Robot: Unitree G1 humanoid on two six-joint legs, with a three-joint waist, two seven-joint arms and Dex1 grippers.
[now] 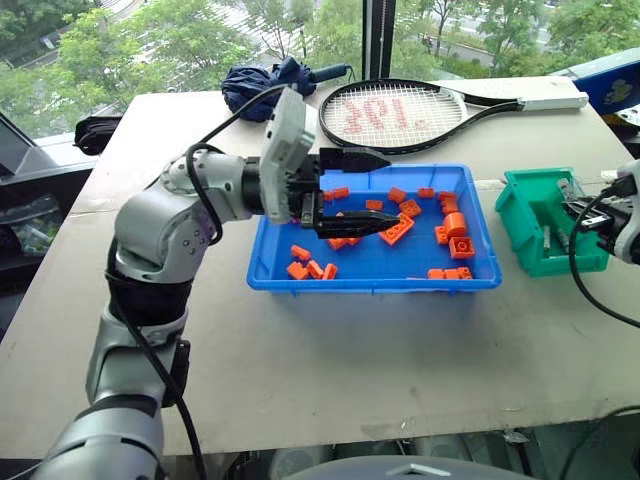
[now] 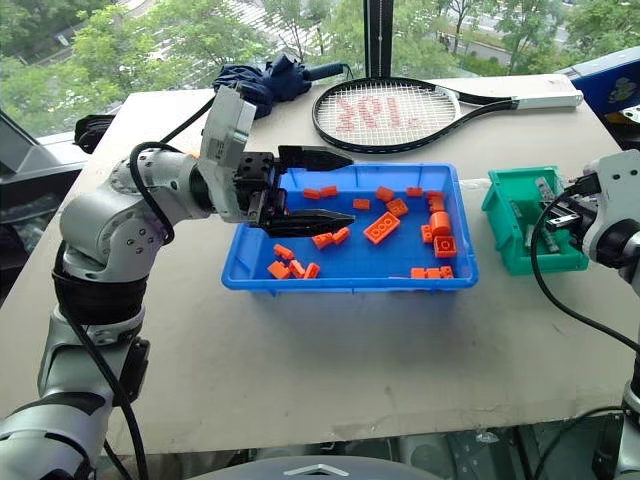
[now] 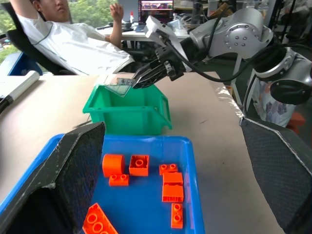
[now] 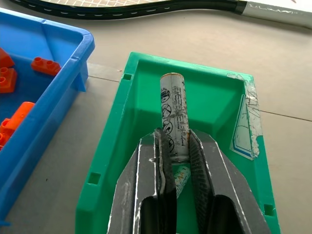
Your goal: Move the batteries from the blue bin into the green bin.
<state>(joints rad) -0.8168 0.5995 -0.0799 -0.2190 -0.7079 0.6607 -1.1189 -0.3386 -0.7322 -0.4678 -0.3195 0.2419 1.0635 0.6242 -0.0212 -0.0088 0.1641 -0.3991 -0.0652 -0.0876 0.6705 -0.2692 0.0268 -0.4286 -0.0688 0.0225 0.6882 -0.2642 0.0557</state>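
You have a tennis racket (image 1: 400, 115) lying on the table (image 1: 330, 350) beyond the tray, a folded dark umbrella (image 1: 265, 82) at the far edge, orange bricks (image 1: 395, 230), and a seated person (image 3: 73, 41).

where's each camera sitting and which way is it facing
Left and right eye views: on the head, looking forward and down over the table at the blue bin, with both arms showing.
Left wrist view: over the blue bin, facing the green bin and the right gripper; its own fingers stand apart.
Right wrist view: above the green bin, looking into it past empty, nearly shut fingers to a battery.
Every view shares the two bins.
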